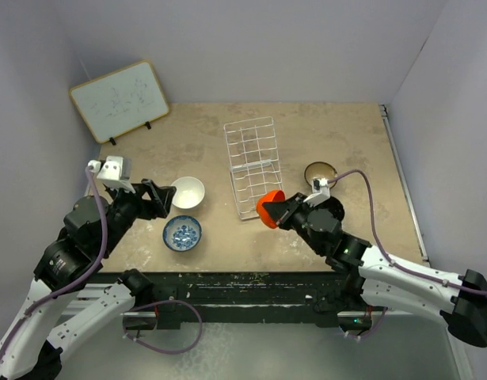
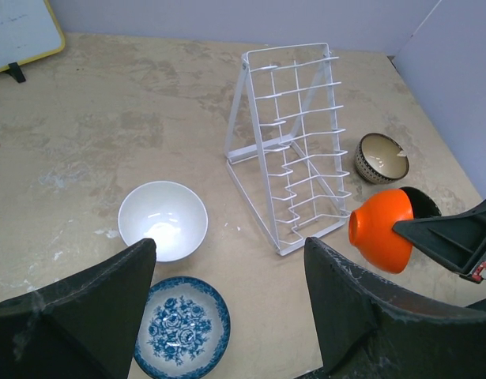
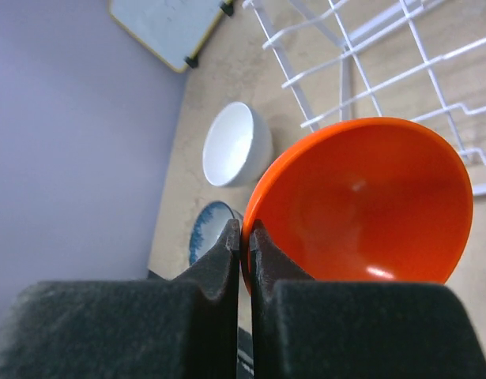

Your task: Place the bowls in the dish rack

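My right gripper (image 1: 284, 210) (image 3: 244, 229) is shut on the rim of the glossy orange-red bowl (image 1: 268, 208) (image 3: 361, 197). It holds the bowl tilted on edge, above the table at the near end of the white wire dish rack (image 1: 253, 166) (image 2: 294, 150). My left gripper (image 1: 160, 198) (image 2: 231, 253) is open and empty. It hovers by the white bowl (image 1: 188, 191) (image 2: 163, 219) and the blue-and-white bowl (image 1: 182, 233) (image 2: 182, 328). The brown-inside bowl (image 1: 320, 172) (image 2: 382, 157) sits right of the rack. The black bowl (image 2: 424, 203) peeks out behind the orange one.
A wood-framed whiteboard (image 1: 120, 99) leans at the back left corner. Grey walls close the table on three sides. The table's near edge (image 1: 251, 275) runs just in front of the blue-and-white bowl.
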Robot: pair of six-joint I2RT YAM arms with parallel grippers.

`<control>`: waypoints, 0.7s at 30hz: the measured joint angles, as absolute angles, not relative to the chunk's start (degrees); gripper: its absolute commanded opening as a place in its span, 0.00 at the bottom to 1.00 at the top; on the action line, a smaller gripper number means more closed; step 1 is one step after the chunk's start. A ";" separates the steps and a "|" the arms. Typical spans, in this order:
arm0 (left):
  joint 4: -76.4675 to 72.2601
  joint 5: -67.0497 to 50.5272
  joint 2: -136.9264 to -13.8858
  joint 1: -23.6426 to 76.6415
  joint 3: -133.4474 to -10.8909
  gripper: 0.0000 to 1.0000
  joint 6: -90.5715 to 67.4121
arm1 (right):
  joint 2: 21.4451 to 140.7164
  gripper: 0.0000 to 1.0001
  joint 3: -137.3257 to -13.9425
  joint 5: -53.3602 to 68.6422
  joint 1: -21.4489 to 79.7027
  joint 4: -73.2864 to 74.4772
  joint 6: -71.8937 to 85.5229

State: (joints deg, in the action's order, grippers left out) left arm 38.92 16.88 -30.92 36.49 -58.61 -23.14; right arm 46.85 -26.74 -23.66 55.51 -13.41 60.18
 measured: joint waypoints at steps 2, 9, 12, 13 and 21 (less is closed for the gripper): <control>38.94 16.88 -31.09 36.49 -59.24 0.79 -22.98 | 47.90 0.00 -23.92 -24.56 55.57 -20.53 60.03; 38.94 16.88 -31.62 36.49 -59.92 0.79 -22.94 | 51.16 0.00 -18.02 -26.76 55.59 -41.43 59.22; 38.94 16.86 -32.45 36.49 -59.92 0.79 -22.92 | 53.06 0.00 -16.99 -27.55 55.61 -46.65 59.35; 38.92 16.82 -32.82 36.49 -59.92 0.79 -22.90 | 53.25 0.00 -16.99 -27.68 55.61 -46.92 59.35; 38.72 16.69 -34.52 36.49 -60.18 0.79 -22.85 | 49.76 0.00 -23.05 -34.04 55.92 -29.61 61.30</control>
State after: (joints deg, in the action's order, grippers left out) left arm 38.72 16.69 -34.52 36.49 -60.18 -22.85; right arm 49.76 -23.05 -34.04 55.92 -29.61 61.30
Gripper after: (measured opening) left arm 0.787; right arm 0.034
